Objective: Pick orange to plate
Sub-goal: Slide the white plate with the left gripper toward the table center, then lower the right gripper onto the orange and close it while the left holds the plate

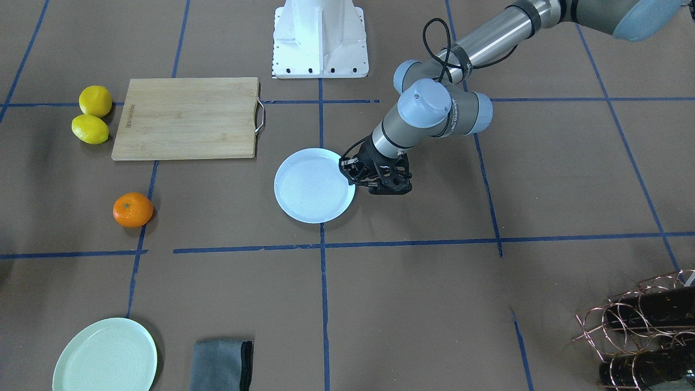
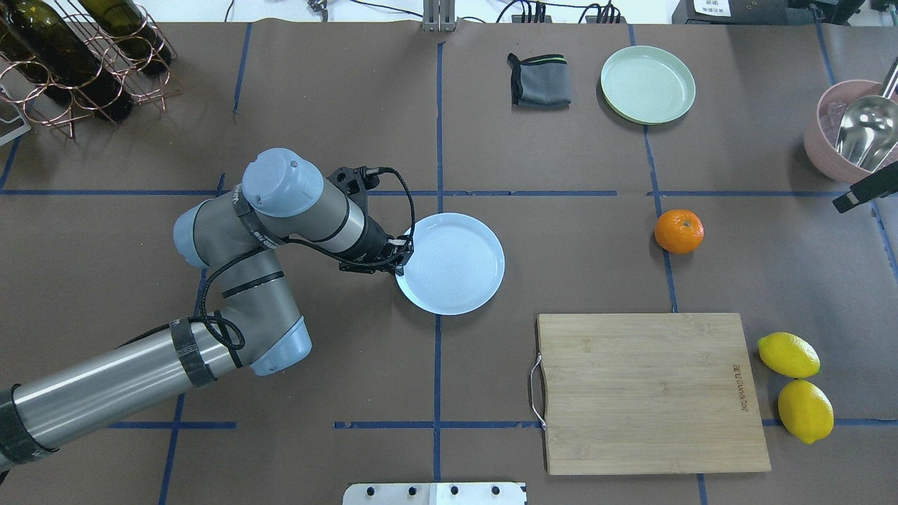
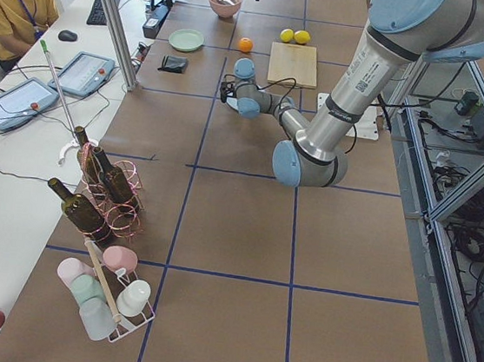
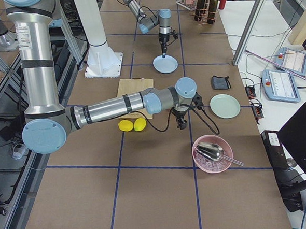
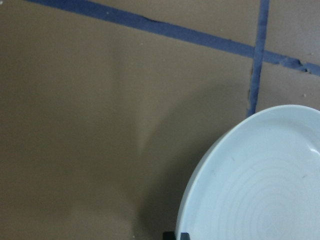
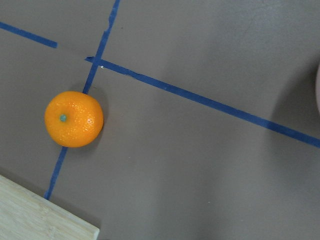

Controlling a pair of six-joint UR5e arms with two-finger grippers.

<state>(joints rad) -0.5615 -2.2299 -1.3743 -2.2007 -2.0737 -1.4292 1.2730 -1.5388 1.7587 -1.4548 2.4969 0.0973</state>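
Note:
The orange [image 2: 678, 231] lies on a blue tape line, well to the right of the white plate [image 2: 456, 270] at the table's middle; it also fills the left of the right wrist view [image 6: 74, 119]. My left gripper [image 2: 403, 257] reaches down to the plate's left rim [image 5: 210, 170], and its fingertips [image 5: 170, 234] stand close together, pinched on that edge. My right gripper [image 4: 181, 125] hangs above the table, off to the orange's right. Only a dark part of it [image 2: 866, 191] enters the overhead view, and its open fingers are shown in the right view.
A wooden cutting board [image 2: 649, 389] lies in front of the orange, with two lemons [image 2: 788, 354] to its right. A mint-green plate [image 2: 647, 84] and a grey cloth [image 2: 539, 79] sit at the far side. A pink bowl with a scoop [image 2: 852, 130] is far right, a bottle rack [image 2: 70, 56] far left.

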